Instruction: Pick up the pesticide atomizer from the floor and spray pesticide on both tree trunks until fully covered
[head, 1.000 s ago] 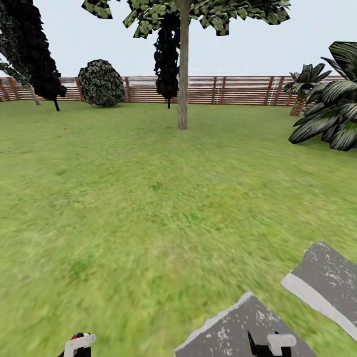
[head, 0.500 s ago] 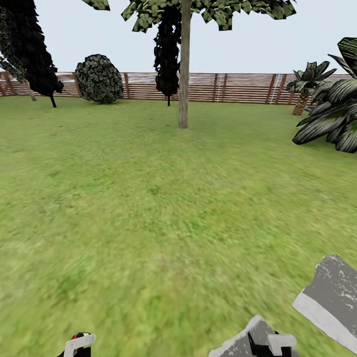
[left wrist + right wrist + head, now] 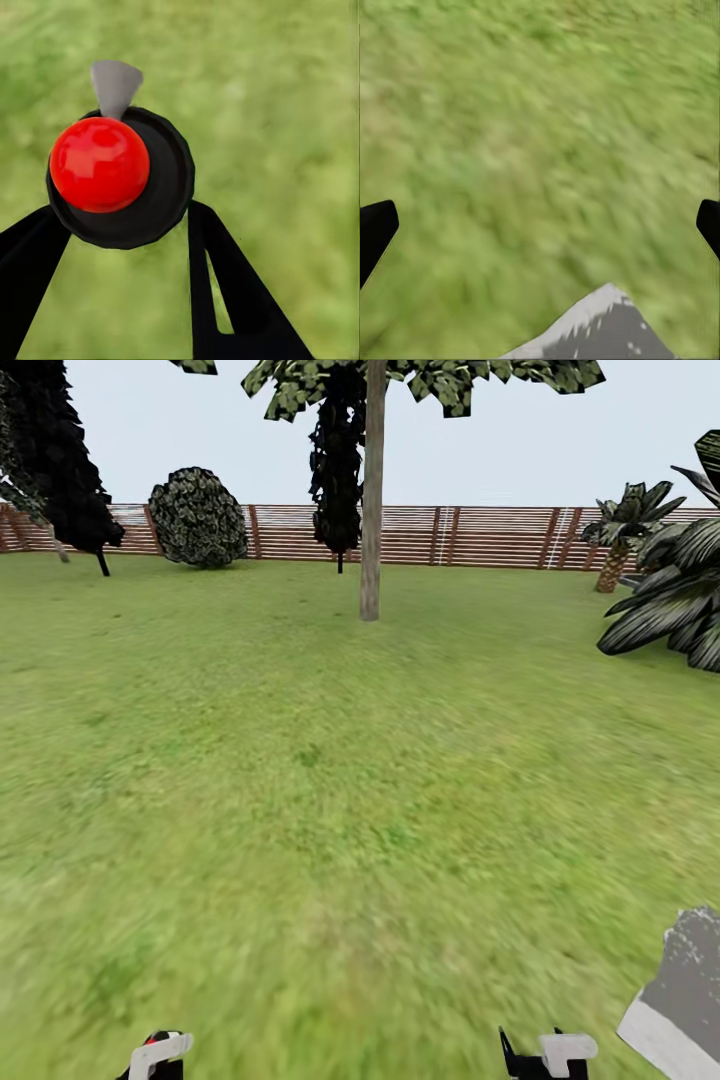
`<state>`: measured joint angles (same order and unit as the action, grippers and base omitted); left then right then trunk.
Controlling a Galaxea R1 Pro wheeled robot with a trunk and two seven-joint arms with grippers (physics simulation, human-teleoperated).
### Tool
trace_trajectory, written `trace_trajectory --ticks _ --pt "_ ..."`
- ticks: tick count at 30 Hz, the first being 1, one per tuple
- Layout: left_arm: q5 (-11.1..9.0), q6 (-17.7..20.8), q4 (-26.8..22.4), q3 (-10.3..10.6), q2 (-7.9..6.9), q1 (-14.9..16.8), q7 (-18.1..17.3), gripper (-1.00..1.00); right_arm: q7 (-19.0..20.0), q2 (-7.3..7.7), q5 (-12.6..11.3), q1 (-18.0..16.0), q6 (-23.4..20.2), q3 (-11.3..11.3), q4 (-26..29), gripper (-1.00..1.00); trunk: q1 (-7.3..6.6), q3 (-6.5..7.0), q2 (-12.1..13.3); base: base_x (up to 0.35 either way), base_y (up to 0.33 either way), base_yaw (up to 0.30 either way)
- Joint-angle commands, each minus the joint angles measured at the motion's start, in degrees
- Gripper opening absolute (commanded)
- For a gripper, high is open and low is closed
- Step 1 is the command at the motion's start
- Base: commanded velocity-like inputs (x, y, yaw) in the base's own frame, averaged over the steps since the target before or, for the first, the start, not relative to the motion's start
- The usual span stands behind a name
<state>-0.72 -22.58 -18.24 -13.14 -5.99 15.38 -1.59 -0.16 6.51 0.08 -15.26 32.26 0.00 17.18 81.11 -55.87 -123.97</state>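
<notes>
The left gripper (image 3: 120,240) pinches the small dark bottle with a round red top, the pesticide atomizer (image 3: 101,165), between its black fingers, so pickup looks done; spraying is left. 1 tall tree with a bare pale grey-brown trunk (image 3: 371,510) stands far ahead across open green lawn (image 3: 300,780), nothing between. The right gripper (image 3: 540,225) hangs spread wide above grass. A grey speckled paving slab (image 3: 685,990) lies near right; the brown slatted fence (image 3: 480,535) and palm plants (image 3: 670,600) sit far off.

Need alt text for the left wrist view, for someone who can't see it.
The left gripper holds the pesticide atomizer between its black jaws, seen from above: a round dark body with a shiny red top and a grey nozzle. Blurred green lawn lies behind it.
</notes>
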Motion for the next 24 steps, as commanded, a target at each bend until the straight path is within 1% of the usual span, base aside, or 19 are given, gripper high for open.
trace_trajectory --ticks 1,24 --pt "-0.1 -0.2 0.1 -0.2 0.01 0.1 -0.2 -1.00 0.0 0.00 0.0 0.0 0.2 0.0 0.0 1.00 0.03 -0.05 0.0 0.338 0.000 0.000" --pt "-0.1 -0.2 0.1 -0.2 0.04 0.0 -0.1 -1.00 0.0 0.05 0.0 0.0 0.2 0.0 0.0 1.00 0.03 -0.05 0.0 0.338 0.000 0.000"
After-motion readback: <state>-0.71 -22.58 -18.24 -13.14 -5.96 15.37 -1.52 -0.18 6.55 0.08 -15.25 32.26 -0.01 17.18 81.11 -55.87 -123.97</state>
